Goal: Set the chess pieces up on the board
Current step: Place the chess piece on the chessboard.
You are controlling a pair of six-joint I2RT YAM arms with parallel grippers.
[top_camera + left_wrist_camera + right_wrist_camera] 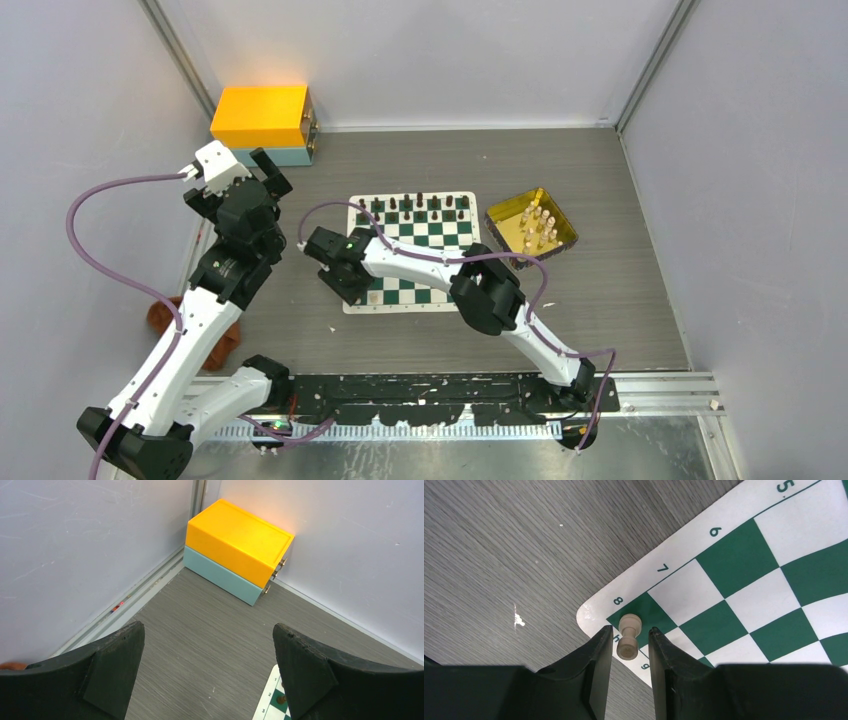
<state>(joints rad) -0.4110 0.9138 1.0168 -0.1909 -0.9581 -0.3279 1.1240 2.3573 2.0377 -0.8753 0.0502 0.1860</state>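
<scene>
Here the right pincer (630,631) reaches across to the near left corner of the board (749,580), and a pale chess piece (628,637) stands right between its two black fingers (596,665). The piece sits on the green corner square, beside the printed 8 on the white border. In the right wrist view a thin strip of board shows on each side of the piece, so the pincer is released, its jaws only narrowly parted around the piece without squeezing it.

The left pincer (209,630) is held up over the bare grey bench (600,300), well apart from the right one, with its fingers spread wide and nothing between them. It faces a yellow box (235,537) stacked on a teal box (222,577) in the far left corner. One corner of the board and a dark piece (281,698) on it just show beside its right finger.

From above, a row of dark pieces (410,205) lines the far edge of the board. More pale pieces (537,225) stand in a gold tray (500,235) just to the right of the board.
</scene>
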